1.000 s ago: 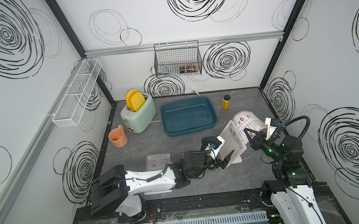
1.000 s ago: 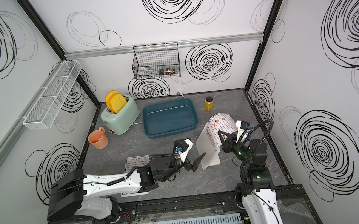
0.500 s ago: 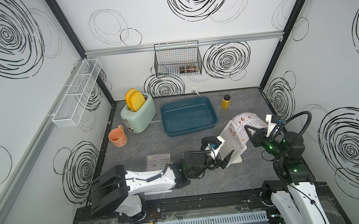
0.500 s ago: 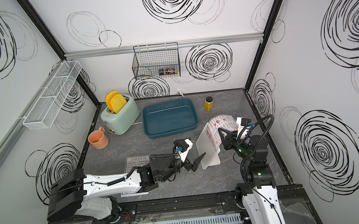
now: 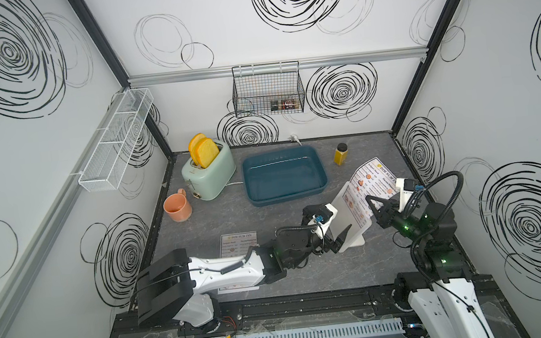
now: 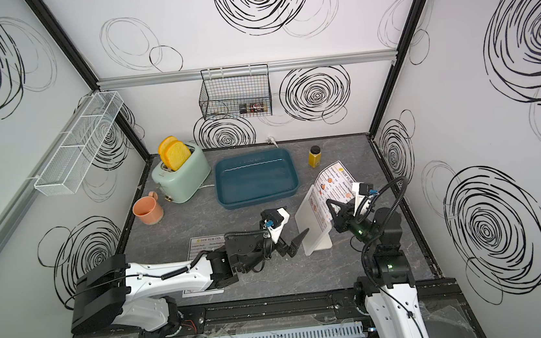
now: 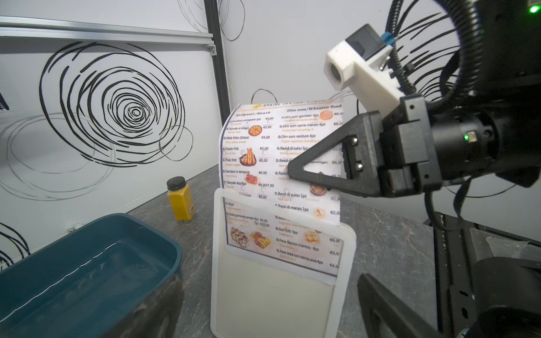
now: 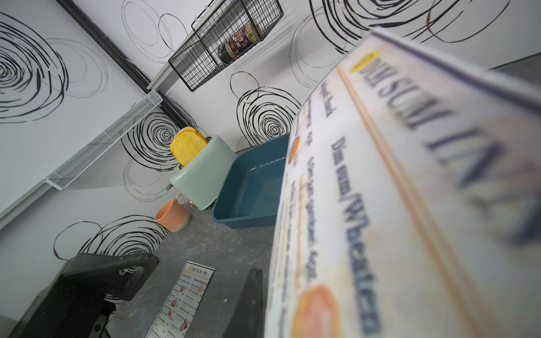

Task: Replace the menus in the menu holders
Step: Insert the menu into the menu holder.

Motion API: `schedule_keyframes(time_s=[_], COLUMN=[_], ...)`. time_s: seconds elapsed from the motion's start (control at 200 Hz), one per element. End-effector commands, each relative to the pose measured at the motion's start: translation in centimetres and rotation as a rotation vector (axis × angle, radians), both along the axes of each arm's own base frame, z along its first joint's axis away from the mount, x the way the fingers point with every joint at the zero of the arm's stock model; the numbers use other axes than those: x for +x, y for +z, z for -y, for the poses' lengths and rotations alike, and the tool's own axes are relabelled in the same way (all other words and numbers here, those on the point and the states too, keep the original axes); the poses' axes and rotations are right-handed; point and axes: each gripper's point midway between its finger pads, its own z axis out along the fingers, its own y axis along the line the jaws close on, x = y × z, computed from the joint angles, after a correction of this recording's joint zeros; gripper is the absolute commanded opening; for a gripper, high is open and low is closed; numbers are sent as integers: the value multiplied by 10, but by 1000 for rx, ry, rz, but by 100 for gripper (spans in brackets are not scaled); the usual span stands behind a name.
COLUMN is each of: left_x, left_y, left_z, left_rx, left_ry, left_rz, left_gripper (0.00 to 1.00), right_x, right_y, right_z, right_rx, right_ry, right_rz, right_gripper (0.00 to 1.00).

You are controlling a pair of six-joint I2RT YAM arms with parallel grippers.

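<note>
A white menu holder [image 5: 353, 233] [image 6: 312, 226] [image 7: 278, 292] stands leaning at the table's right. One menu [image 5: 370, 180] [image 6: 335, 184] [image 7: 281, 164] [image 8: 380, 204] sits partway in its slot, its upper part sticking out. My right gripper [image 5: 372, 200] [image 6: 331, 204] [image 7: 292, 172] [image 8: 269, 307] is shut on that sheet's side edge above the holder. My left gripper [image 5: 337, 241] [image 6: 298, 241] [image 7: 269, 316] is open above the table, beside the holder's front, holding nothing. A second menu [image 5: 239, 244] [image 6: 207, 243] [image 8: 184, 298] lies flat, partly under the left arm.
A dark blue tray [image 5: 283, 178] [image 7: 87, 263] lies just behind the holder. A yellow jar [image 5: 341, 154] [image 7: 180, 199] stands beside it. A mint toaster [image 5: 210, 172] with bread and an orange mug [image 5: 177, 207] are at the back left. A wire basket [image 5: 268, 90] hangs on the back wall.
The upper part of the held menu has straightened out of its curl and now reaches further back. The right arm shifted slightly. The left arm has not moved.
</note>
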Motion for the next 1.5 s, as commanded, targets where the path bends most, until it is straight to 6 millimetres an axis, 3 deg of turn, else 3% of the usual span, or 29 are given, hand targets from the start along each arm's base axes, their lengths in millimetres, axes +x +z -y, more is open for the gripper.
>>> schedule_keyframes(time_s=[0.0, 0.11, 0.26, 0.315, 0.4, 0.58, 0.675, 0.781, 0.866, 0.931, 1.061, 1.166, 1.306, 1.496], left_x=[2, 2, 3, 3, 3, 4, 5, 5, 6, 6, 6, 5, 3, 9], left_y=[20, 20, 22, 21, 21, 21, 23, 23, 24, 24, 26, 28, 32, 36], left_z=[-6, -6, -7, -7, -8, -10, -11, -11, -11, -11, -12, -12, -13, -8], left_rx=[-54, -54, -54, -53, -52, -56, -61, -62, -64, -65, -70, -71, -75, -50], left_ry=[13, 14, 15, 16, 19, 20, 20, 22, 23, 24, 26, 20, 4, 3], left_rz=[22, 25, 28, 28, 29, 28, 29, 32, 30, 31, 32, 32, 19, -87], left_gripper=[96, 96, 96, 96, 96, 96, 96, 96, 96, 96, 96, 96, 96, 96], right_x=[-4, -3, 5, 8, 9, 7, 3, -2, -3, -2, 2, 6, 7, 4], right_y=[-1, 10, 29, 32, 35, 19, 1, -10, -8, 3, 30, 38, 21, 3], right_z=[-2, 2, 11, 12, 10, 3, -4, -7, -5, -2, 6, 10, 5, -6], right_rx=[-18, -32, -51, -51, -53, -62, -49, -49, -54, -67, -101, -127, -132, -120], right_ry=[17, -13, -68, -72, -60, -11, 31, 43, 31, 13, -36, -62, -24, 44], right_rz=[7, 25, 49, 51, 51, 5, -43, -64, -59, -39, 11, 12, -30, -74], right_gripper=[27, 47, 49, 46, 32, 11, 9, 15, 28, 41, 47, 39, 19, 14])
